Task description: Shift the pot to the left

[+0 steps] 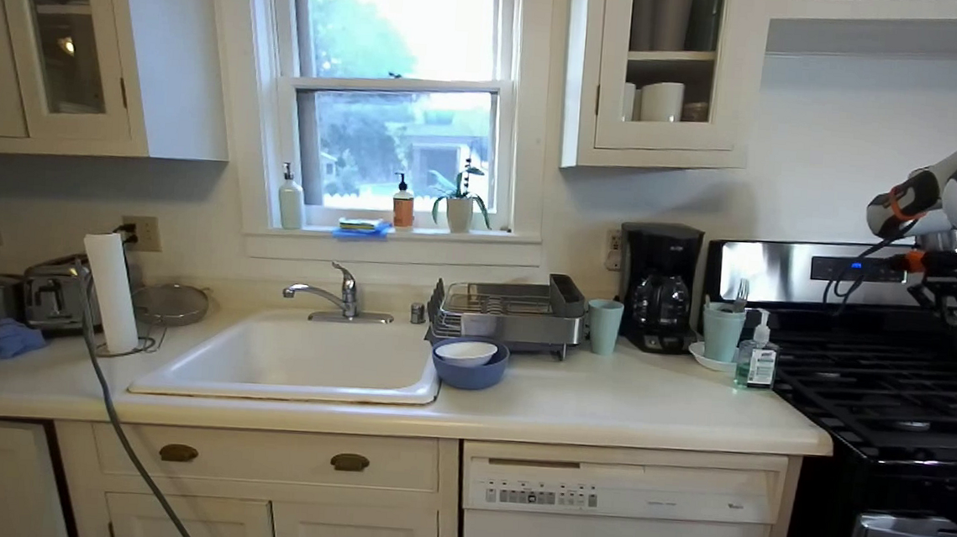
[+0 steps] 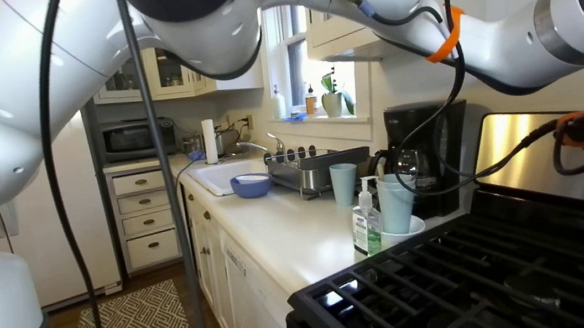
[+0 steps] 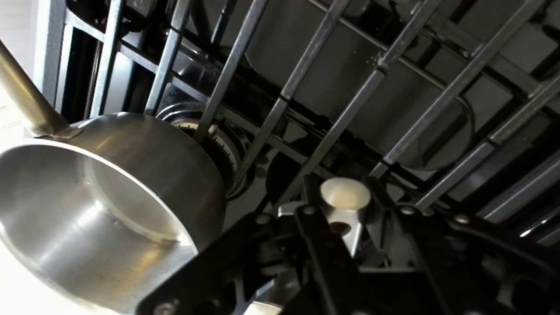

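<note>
A steel saucepan [image 3: 131, 192] lies over the stove grates [image 3: 313, 50], left of the gripper [image 3: 345, 192] in the wrist view; whether that grips anything (a pale knob [image 3: 345, 194] shows between its fingertips), I cannot tell.

We see the sink [image 1: 312, 358]; above it is a window [image 1: 398, 86]. Beside the sink we find a dish rack [image 1: 508, 331] and a blue bowl [image 1: 471, 377]; farther from it, a coffee maker [image 1: 659, 288].
</note>
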Tool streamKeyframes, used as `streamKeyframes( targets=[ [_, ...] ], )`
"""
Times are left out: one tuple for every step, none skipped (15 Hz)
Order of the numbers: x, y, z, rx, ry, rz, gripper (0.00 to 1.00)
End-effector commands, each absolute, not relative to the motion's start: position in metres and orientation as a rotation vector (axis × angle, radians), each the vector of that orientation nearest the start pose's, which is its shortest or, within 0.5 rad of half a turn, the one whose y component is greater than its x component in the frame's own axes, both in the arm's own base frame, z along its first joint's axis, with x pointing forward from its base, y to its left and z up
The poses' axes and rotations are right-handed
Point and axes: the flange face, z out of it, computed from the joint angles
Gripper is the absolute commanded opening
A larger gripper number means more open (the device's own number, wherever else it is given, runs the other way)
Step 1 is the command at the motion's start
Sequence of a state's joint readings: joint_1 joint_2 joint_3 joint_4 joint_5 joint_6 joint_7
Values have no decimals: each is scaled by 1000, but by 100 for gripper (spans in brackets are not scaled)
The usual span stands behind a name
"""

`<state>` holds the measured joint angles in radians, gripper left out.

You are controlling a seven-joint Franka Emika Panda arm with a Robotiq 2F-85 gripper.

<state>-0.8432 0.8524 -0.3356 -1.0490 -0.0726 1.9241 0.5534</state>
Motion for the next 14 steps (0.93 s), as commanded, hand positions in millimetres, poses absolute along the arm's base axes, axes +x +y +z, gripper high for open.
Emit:
streamKeyframes(
  targets=[
    [367, -675, 349, -2431, 2459, 71, 29],
    [364, -673, 348, -2437, 2449, 72, 29],
    [363, -671, 348, -2438, 2444, 74, 29],
    [362, -669, 349, -2438, 2441, 76, 29],
    [362, -667, 349, -2438, 2440, 78, 29],
    [362, -667, 349, -2438, 2438, 80, 29],
    [362, -666, 349, -2438, 2438, 80, 29],
    [362, -663, 347, -2459, 2394, 91, 7],
    [364, -660, 344, -2478, 2361, 56, 7],
    [365, -654, 340, -2490, 2312, 71, 7],
    [365, -648, 334, -2495, 2267, 55, 7],
    [364, -644, 330, -2507, 2223, 62, 7],
    [362, -639, 325, -2516, 2186, 55, 7],
    [360, -635, 323, -2531, 2154, 58, 7]
  ],
)
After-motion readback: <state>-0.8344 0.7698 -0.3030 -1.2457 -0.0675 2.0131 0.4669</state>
